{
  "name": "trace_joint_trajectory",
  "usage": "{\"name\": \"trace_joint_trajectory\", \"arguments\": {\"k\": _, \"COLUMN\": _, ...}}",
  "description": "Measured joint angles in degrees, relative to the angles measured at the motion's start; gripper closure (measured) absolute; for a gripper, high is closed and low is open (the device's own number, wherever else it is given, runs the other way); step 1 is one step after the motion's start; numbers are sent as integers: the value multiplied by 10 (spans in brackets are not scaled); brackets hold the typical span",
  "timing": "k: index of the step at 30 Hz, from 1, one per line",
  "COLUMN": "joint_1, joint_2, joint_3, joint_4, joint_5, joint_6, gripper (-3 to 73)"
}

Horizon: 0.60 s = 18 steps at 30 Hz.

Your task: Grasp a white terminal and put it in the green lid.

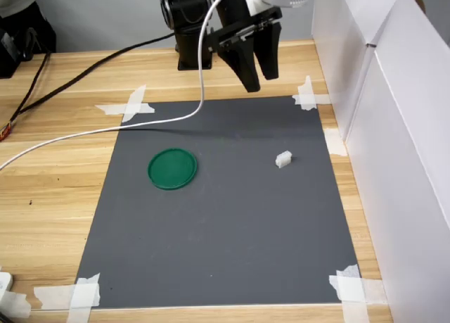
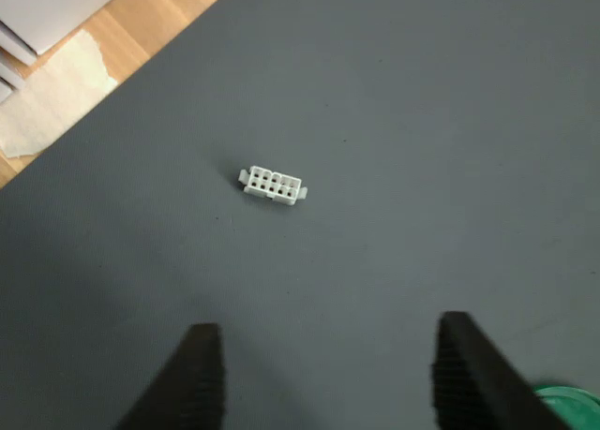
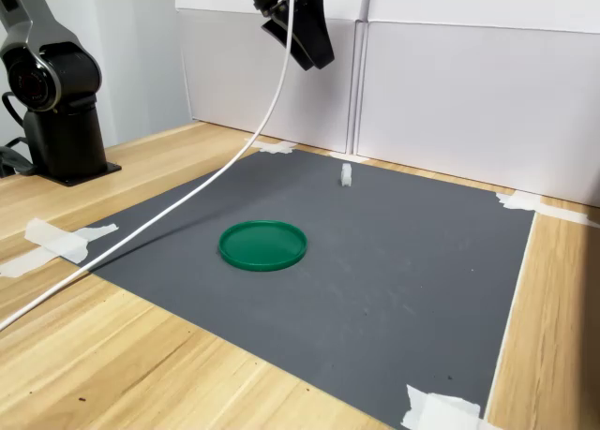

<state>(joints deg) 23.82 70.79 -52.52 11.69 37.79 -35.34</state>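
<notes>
White plastic is sitting alone on the dark grey mat: the white terminal is resting at about three o'clock from the green lid in the first exterior view, well apart from it, with bare mat between them. The gripper is hanging high above the mat's far edge, empty, its two black fingers spread wide with nothing between them. Judging from this, the approach step is in hand and no grasp is yet begun.

In the wrist view the white terminal is lying as a short bar with two rows of sockets facing up toward the camera; its long axis is running roughly from ten o'clock to four o'clock, nearly level and dipping slightly. The open fingers are flanking the lower part of that picture, with the terminal ahead of them.

Next, the gripper probably needs to be travelling forward and down, centring over the piece, and closing across its short width rather than along its length.
</notes>
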Motion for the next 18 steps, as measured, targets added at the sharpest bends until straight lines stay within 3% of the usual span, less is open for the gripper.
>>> {"name": "trace_joint_trajectory", "arguments": {"k": 4, "joint_1": 0, "joint_2": 20, "joint_3": -21, "joint_4": 10, "joint_5": 6, "joint_6": -2, "gripper": 18}}
{"name": "trace_joint_trajectory", "arguments": {"k": 11, "joint_1": 0, "joint_2": 63, "joint_3": -106, "joint_4": 18, "joint_5": 91, "joint_6": -16, "gripper": 2}}
{"name": "trace_joint_trajectory", "arguments": {"k": 18, "joint_1": 37, "joint_2": 124, "joint_3": -166, "joint_4": -19, "joint_5": 154, "joint_6": 20, "gripper": 2}}
